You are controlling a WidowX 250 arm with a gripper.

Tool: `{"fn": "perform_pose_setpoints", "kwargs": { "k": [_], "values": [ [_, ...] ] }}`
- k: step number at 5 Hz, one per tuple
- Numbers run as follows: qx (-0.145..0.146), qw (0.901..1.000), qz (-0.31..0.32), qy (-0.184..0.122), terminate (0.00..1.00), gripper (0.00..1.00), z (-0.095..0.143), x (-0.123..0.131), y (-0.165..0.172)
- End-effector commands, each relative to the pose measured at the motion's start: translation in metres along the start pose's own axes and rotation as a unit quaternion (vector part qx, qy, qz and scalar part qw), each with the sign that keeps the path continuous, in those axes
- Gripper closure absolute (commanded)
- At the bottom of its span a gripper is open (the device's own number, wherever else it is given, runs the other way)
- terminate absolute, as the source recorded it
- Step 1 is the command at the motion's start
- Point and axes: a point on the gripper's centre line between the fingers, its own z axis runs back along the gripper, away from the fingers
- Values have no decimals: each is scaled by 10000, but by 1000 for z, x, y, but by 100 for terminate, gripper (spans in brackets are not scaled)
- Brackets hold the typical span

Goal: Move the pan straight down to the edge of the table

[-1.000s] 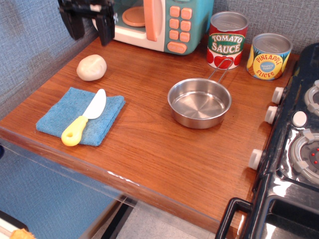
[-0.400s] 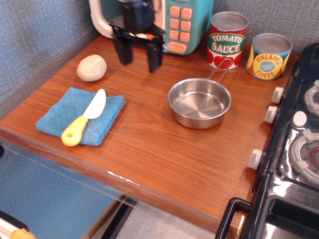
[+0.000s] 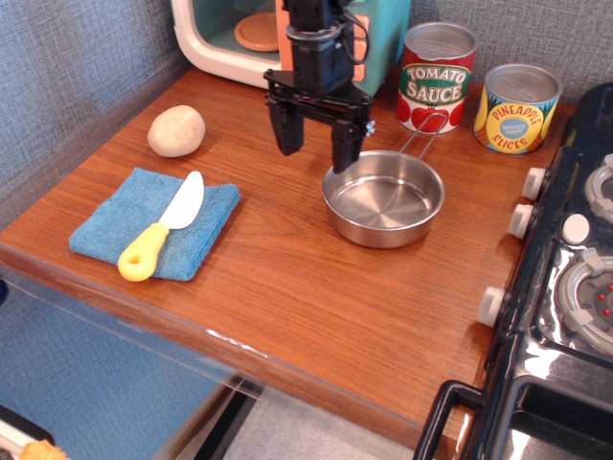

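Steel pan (image 3: 384, 199) sat untouched; the gripper (image 3: 317, 144), fingers apart, hovered at its ten o'clock and should straddle the rim squarely before dragging toward six o'clock.

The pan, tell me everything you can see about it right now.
The pan is small, round, shallow and shiny, steel by the look of it, with concentric rings on its floor and nothing inside. A thin wire loop handle runs up and to the right toward the tomato sauce can; whether it touches the can is unclear. It sits upright and flat on the table, right of centre, near the stove. The open gripper hangs at its upper left rim, one finger at the rim; contact cannot be judged.
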Motion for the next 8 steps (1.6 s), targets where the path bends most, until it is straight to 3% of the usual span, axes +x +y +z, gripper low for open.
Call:
{"fn": "perform_pose_setpoints", "kwargs": {
  "k": [1,2,3,4,8],
  "values": [
    [177,9996,-206,-79,0,0,-1,5,-13],
    [273,9994,-227,19,0,0,-11,3,-13],
    [317,9991,-247,-158,0,0,-14,3,-13],
    [437,9977,-206,-482,0,100,-13,2,-16],
    [293,9955,-141,-891,0,100,9,0,-21]
  ]
}}
